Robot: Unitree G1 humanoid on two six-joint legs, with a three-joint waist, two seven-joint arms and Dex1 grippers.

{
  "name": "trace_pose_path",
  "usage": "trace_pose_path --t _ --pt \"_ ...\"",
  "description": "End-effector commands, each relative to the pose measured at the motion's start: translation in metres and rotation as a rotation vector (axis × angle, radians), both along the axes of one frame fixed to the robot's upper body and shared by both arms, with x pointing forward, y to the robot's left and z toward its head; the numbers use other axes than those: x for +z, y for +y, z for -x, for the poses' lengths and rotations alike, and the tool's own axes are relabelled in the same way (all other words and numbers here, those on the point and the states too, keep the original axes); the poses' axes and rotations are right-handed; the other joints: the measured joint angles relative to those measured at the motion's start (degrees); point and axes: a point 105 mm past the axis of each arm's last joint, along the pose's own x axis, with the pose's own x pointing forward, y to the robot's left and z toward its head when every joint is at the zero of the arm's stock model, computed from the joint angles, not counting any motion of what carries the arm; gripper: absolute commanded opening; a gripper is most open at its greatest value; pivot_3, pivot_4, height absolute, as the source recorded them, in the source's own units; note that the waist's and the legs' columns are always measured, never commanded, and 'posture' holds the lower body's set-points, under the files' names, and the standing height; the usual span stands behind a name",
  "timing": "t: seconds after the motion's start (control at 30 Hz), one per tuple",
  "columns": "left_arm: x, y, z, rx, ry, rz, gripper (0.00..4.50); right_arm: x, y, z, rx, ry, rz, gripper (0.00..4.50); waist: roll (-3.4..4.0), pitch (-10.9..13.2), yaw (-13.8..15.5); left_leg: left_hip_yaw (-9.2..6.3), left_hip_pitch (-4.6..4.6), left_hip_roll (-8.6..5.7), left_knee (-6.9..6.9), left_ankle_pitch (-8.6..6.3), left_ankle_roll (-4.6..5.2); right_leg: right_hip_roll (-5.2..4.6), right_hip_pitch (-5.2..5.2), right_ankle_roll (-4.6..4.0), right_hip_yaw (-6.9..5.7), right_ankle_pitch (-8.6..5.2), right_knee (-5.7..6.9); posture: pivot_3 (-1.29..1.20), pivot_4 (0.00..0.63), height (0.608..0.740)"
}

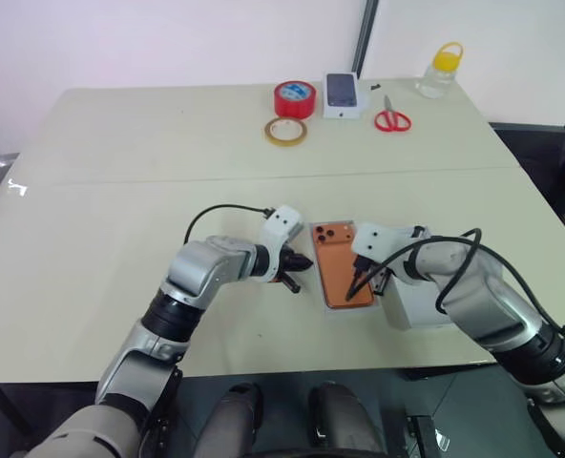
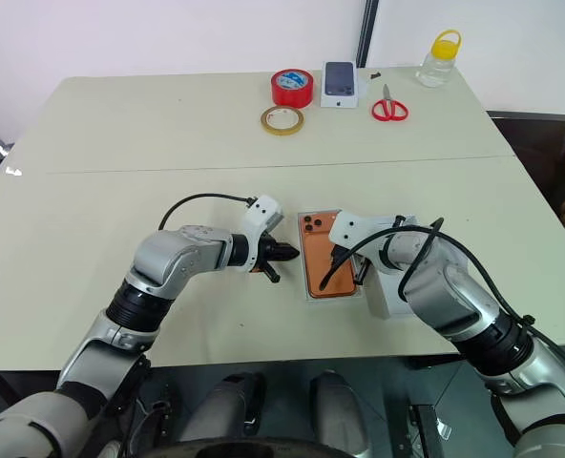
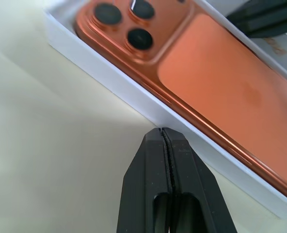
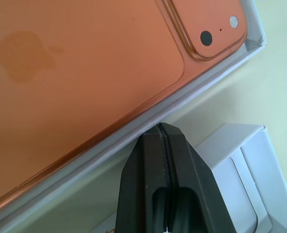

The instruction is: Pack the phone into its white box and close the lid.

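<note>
1. We see a beige table carrying everything.
2. The white box sits near its front edge, between both grippers.
3. The phone lies inside, back up, a faint apple logo on it.
4. Our left gripper, fingers pressed together, touches one long wall; our right gripper, likewise pinched on nothing, meets the opposite wall.
5. No writing is readable.
</note>
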Motion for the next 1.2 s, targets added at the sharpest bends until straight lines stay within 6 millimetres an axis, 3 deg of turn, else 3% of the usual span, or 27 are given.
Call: trace_pose_path --t 0.03,0.1,0.27,0.37,0.53,0.7,0.9,1.0,1.13,1.17,1.2 --pt "0.012 0.007 0.000 -0.004 -0.040 0.029 0.01 0.018 -0.005 -0.002 0.012 -0.030 -0.024 0.25 0.00 0.0 0.0 0.00 0.00 0.00 0.00 0.00 0.00 0.00 0.00 0.00 0.00 0.00 0.00 0.00 0.150 0.740" --pt "0.016 0.014 -0.001 0.004 -0.045 0.044 0.00 0.028 -0.008 -0.002 0.013 -0.041 -0.033 0.75 0.00 0.0 0.0 0.00 0.00 0.00 0.00 0.00 0.01 0.00 0.00 0.00 0.01 0.00 0.00 0.00 0.150 0.740" --pt "0.026 0.036 0.001 0.009 -0.097 0.074 0.00 0.056 -0.020 0.000 -0.016 -0.056 -0.084 3.18 0.02 0.0 0.1 0.01 -0.01 0.00 0.00 -0.01 0.02 0.00 -0.02 0.00 0.02 0.00 0.01 0.00 0.150 0.740" --pt "0.036 0.050 0.006 -0.035 -0.185 0.119 0.00 0.064 -0.031 0.010 -0.087 0.013 -0.187 3.18 0.01 0.0 0.1 0.00 -0.02 0.01 0.00 -0.03 0.05 0.00 -0.01 0.00 0.01 0.00 -0.01 0.00 0.150 0.740" --pt "0.046 0.057 0.028 -0.207 -0.394 0.163 0.00 0.053 -0.046 0.022 -0.309 0.160 -0.346 3.18 0.03 0.0 0.3 0.02 -0.03 0.04 0.00 -0.09 0.13 -0.02 0.00 -0.01 0.02 0.00 -0.04 0.00 0.150 0.740" --pt "0.046 0.055 0.044 -0.340 -0.442 0.182 0.00 0.040 -0.043 0.025 -0.437 0.254 -0.478 3.18 0.03 0.0 0.1 0.03 -0.04 0.03 0.01 -0.26 0.43 -0.04 0.02 -0.02 0.02 0.00 -0.09 0.00 0.150 0.740" --pt "0.037 0.057 0.063 -0.471 -0.440 0.155 0.00 0.020 -0.042 0.024 -0.508 0.262 -0.495 3.18 0.07 0.0 0.2 0.04 -0.03 0.03 0.00 -0.26 0.44 -0.04 0.02 -0.02 0.03 0.00 -0.09 0.00 0.150 0.740" --pt "0.035 0.057 0.061 -0.454 -0.445 0.154 0.00 0.009 -0.045 0.024 -0.558 0.258 -0.480 2.34 0.08 0.0 0.2 0.04 -0.03 0.04 0.01 -0.27 0.45 -0.03 0.02 -0.02 0.02 0.00 -0.09 0.00 0.150 0.740" --pt "0.034 0.056 0.061 -0.442 -0.449 0.158 0.00 0.006 -0.047 0.023 -0.591 0.249 -0.496 0.35 0.09 0.0 0.1 0.04 -0.03 0.03 0.03 -0.28 0.46 -0.03 0.04 -0.01 0.02 0.00 -0.09 0.00 0.150 0.740" --pt "0.033 0.055 0.061 -0.437 -0.449 0.158 0.00 0.007 -0.046 0.022 -0.592 0.246 -0.506 0.04 0.09 0.0 0.1 0.04 -0.03 0.03 0.03 -0.28 0.46 -0.03 0.05 -0.01 0.02 0.00 -0.09 0.00 0.150 0.740" --pt "0.032 0.055 0.061 -0.432 -0.450 0.161 0.00 0.008 -0.045 0.021 -0.593 0.243 -0.515 0.04 0.09 0.0 0.0 0.05 -0.03 0.03 0.04 -0.28 0.47 -0.03 0.05 -0.01 0.03 0.00 -0.09 0.00 0.150 0.740"
